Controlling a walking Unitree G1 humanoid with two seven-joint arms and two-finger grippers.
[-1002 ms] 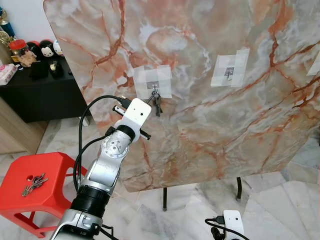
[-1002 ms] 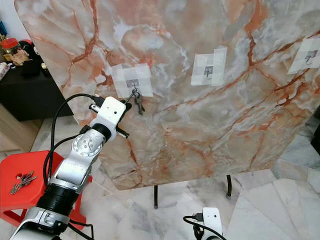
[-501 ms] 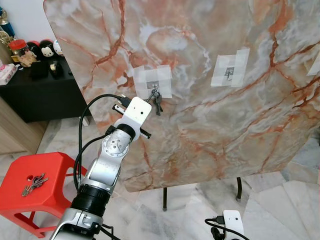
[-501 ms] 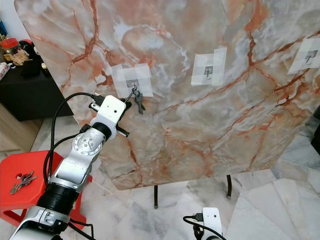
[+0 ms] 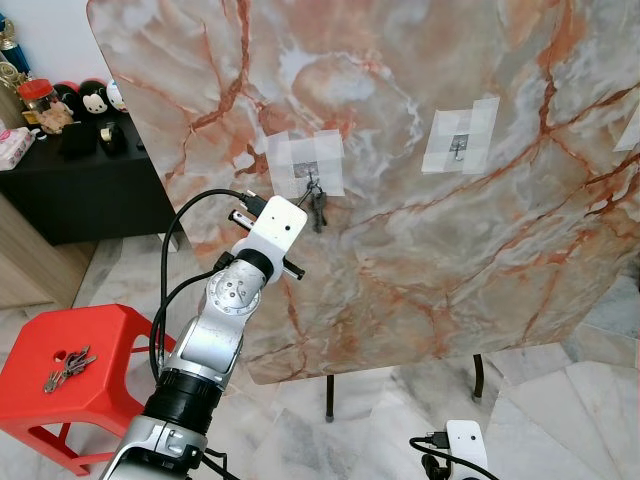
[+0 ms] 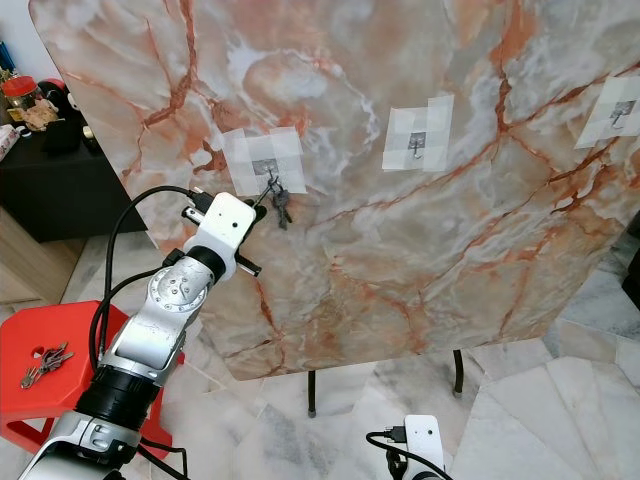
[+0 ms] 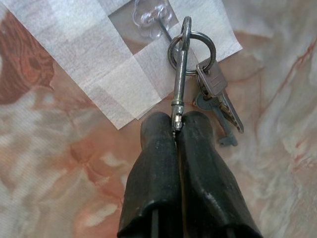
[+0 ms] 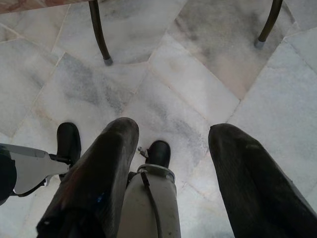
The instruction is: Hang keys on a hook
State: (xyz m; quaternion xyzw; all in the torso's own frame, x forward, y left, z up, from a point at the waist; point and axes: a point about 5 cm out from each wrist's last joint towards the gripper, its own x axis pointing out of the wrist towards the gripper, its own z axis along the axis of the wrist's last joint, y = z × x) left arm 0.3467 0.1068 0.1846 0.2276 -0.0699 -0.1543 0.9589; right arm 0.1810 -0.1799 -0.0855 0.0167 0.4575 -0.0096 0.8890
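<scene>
Hanging off the taped hook, keys pinched by the left gripper at the marble board.

Plenty of bare slab is seen around the marble board (image 5: 420, 200), with another taped hook (image 5: 458, 148) well apart. On the red stool (image 5: 60, 370) a spare key bunch (image 5: 66, 367) is left. Clamped fingers (image 7: 158, 163) on the carabiner (image 7: 179, 74), its ring over the clear hook (image 7: 151, 20), are caught up close. Left gripper (image 7: 177, 126) is barely shifted from a second ago. Right gripper (image 8: 171, 148) is parted, hung over floor.
</scene>
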